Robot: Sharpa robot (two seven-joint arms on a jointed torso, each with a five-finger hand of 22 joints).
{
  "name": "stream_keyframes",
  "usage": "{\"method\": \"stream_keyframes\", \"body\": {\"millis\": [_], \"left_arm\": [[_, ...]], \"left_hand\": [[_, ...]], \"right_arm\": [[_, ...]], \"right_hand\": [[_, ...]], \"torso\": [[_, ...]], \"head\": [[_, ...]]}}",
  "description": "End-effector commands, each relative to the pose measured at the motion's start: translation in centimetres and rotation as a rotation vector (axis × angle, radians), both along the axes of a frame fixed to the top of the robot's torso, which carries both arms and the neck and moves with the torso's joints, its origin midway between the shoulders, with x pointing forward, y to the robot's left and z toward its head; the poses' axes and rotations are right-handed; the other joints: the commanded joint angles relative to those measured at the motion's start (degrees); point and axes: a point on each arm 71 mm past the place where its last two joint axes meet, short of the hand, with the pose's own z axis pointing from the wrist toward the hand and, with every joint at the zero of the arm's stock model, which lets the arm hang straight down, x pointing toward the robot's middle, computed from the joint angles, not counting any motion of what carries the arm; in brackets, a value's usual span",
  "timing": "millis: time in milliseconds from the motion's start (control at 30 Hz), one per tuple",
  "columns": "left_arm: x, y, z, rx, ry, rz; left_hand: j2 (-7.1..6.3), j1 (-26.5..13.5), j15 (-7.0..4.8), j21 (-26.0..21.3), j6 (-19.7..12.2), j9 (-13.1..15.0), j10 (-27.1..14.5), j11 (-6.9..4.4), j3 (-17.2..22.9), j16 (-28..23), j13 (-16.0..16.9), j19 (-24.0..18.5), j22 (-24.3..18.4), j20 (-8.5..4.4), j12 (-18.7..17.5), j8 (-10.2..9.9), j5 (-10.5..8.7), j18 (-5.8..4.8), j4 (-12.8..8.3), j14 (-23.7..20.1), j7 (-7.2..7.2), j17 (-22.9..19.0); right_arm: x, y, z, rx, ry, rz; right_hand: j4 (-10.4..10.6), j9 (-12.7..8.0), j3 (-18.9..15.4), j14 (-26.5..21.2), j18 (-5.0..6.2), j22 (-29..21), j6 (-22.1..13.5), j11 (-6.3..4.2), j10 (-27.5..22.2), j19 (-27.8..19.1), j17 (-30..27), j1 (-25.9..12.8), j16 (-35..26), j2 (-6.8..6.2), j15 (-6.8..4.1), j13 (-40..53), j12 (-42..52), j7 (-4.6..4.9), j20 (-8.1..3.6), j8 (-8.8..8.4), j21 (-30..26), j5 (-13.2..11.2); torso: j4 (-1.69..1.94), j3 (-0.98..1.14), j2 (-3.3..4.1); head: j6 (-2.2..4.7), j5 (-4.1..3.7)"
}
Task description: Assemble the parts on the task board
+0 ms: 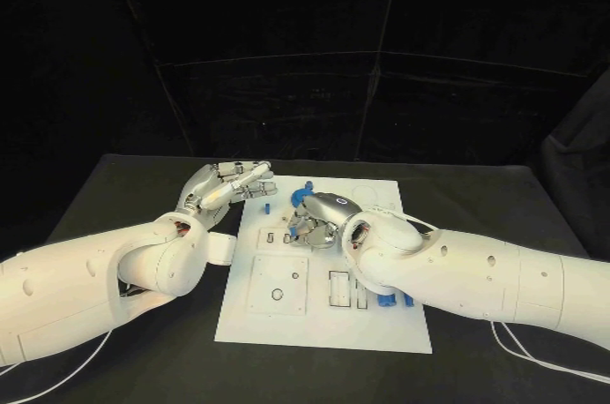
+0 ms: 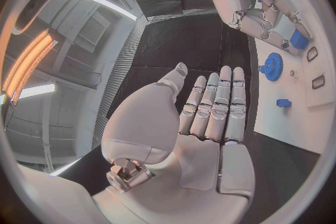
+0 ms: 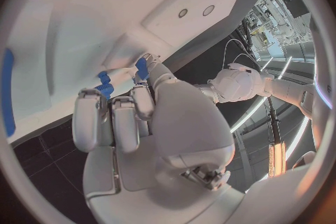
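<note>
Nearest, the right hand [image 1: 321,217] curls down over the task board [image 1: 324,326], fingers pinching a small blue part [image 3: 142,68], seemingly to seat it. Beside the board's far left edge, the left hand [image 1: 229,185] hovers flat and empty, leaving room.

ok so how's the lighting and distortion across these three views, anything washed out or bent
Head view: dark surround, the white task board bright but readable, edges straight. Left wrist view: fisheye bends the ceiling light strips, an orange glow at the rim, the left hand evenly lit. Right wrist view: the board's edges curve strongly, its white surface near washed out beside the right hand.
</note>
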Motion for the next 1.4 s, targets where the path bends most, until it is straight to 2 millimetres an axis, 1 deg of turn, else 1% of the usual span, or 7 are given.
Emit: {"method": "stream_keyframes", "body": {"millis": [33, 400, 867, 933, 1000, 1067, 1400], "left_arm": [[0.02, -0.10, 0.20, -0.008, -0.013, -0.003], [0.06, -0.14, 0.18, -0.008, -0.011, -0.006], [0.09, -0.11, 0.15, -0.008, -0.009, -0.007], [0.09, -0.11, 0.14, -0.008, -0.009, -0.007], [0.10, -0.11, 0.14, -0.008, -0.009, -0.007], [0.10, -0.11, 0.14, -0.008, -0.009, -0.007], [0.11, -0.08, 0.12, -0.008, -0.008, -0.007]], "left_hand": [[0.10, 0.3, 0.09, -0.3, 0.3, -0.1, 0.1, -0.05, -0.1, -0.2, -0.1, 0.4, -0.1, -0.12, -0.2, -0.4, 0.25, 0.32, -0.3, 0.3, 0.76, -0.1], [0.10, 0.3, 0.09, -0.3, 0.3, -0.1, 0.1, -0.05, -0.1, -0.2, -0.1, 0.4, -0.1, -0.12, -0.2, -0.4, 0.25, 0.32, -0.3, 0.3, 0.76, -0.1], [0.10, 0.3, 0.09, -0.3, 0.3, -0.1, 0.1, -0.05, -0.1, -0.2, -0.1, 0.4, -0.1, -0.12, -0.2, -0.4, 0.25, 0.32, -0.3, 0.3, 0.76, -0.1], [0.14, 0.3, 0.08, -0.3, 0.3, 0.0, 0.1, -0.07, 0.0, -0.3, -0.1, 0.4, -0.1, -0.13, -0.2, -0.4, 0.25, 0.32, -0.5, 0.4, 0.75, -0.1], [0.14, 0.3, 0.08, -0.3, 0.3, 0.0, 0.1, -0.07, 0.0, -0.3, -0.1, 0.4, -0.1, -0.13, -0.2, -0.4, 0.25, 0.32, -0.5, 0.4, 0.75, -0.1], [0.14, 0.3, 0.08, -0.3, 0.3, 0.0, 0.1, -0.07, 0.0, -0.3, -0.1, 0.4, -0.1, -0.13, -0.2, -0.4, 0.25, 0.32, -0.5, 0.4, 0.75, -0.1], [0.14, 0.3, 0.08, -0.3, 0.3, 0.0, 0.1, -0.07, 0.0, -0.3, -0.1, 0.4, -0.1, -0.13, -0.2, -0.4, 0.25, 0.32, -0.5, 0.4, 0.75, -0.1]], "right_arm": [[0.05, -0.02, -0.08, -0.043, -0.011, 0.000], [0.07, -0.19, -0.45, -0.083, 0.004, -0.002], [0.07, -0.23, -0.89, -0.130, 0.026, 0.003], [0.03, -0.19, -0.95, -0.140, 0.028, 0.005], [-0.02, -0.16, -0.98, -0.147, 0.029, 0.007], [-0.06, -0.14, -0.99, -0.150, 0.028, 0.007], [-0.13, -0.16, -0.86, -0.142, 0.012, -0.007]], "right_hand": [[0.3, 0.3, 0.4, 4.1, -1.00, 2.0, 1.6, -1.87, 1.4, 0.0, 6.2, -0.5, -0.2, -0.32, -0.08, 0.0, -0.3, -1.12, 0.05, 0.20, -0.1, 0.2], [0.3, 0.2, 0.5, 4.0, -0.97, 1.9, 1.2, -1.77, 1.2, -0.1, 6.1, -1.0, -0.3, -0.97, -0.02, -0.2, -0.6, -0.98, 0.09, -0.04, -0.2, 0.1], [0.5, -0.1, 0.5, 3.9, -0.84, 1.3, 0.4, -1.37, 0.6, -0.6, 5.7, -2.5, -0.6, -2.61, 0.30, -0.8, -1.5, -0.52, 0.33, -0.65, -0.5, -0.1], [0.8, -0.2, 0.2, 3.9, -0.77, 0.9, 0.1, -1.24, 0.2, -0.8, 5.5, -3.2, -0.7, -3.27, 0.42, -1.4, -2.2, -0.38, 0.44, -0.87, -0.7, 0.5], [1.1, -0.2, -0.2, 3.9, -0.73, 0.8, -0.2, -1.12, 0.0, -0.9, 5.4, -4.1, -0.8, -4.19, 0.54, -1.6, -2.5, -0.24, 0.56, -1.07, -0.8, 2.8], [1.2, -0.3, -0.3, 3.9, -0.72, 0.8, -0.4, -1.06, -0.1, -1.0, 5.4, -4.4, -0.8, -4.57, 0.58, -1.8, -2.7, -0.17, 0.62, -1.20, -0.8, 3.3], [1.9, -0.4, -0.9, 3.8, -0.69, 0.6, -1.0, -0.83, -0.3, -1.0, 5.2, -5.5, -0.9, -5.62, 0.77, -2.0, -3.0, 0.07, 0.80, -1.59, -0.9, 4.0]], "torso": [[0.01, 0.00, -0.03], [-0.03, 0.02, -0.04], [-0.07, 0.00, -0.05], [-0.07, 0.00, -0.05], [-0.07, 0.00, -0.05], [-0.01, -0.01, -0.05], [-0.01, -0.02, -0.03]], "head": [[-0.16, 0.03], [-0.32, 0.00], [-0.55, -0.04], [-0.60, -0.07], [-0.60, -0.07], [-0.61, -0.11], [-0.63, -0.15]]}}
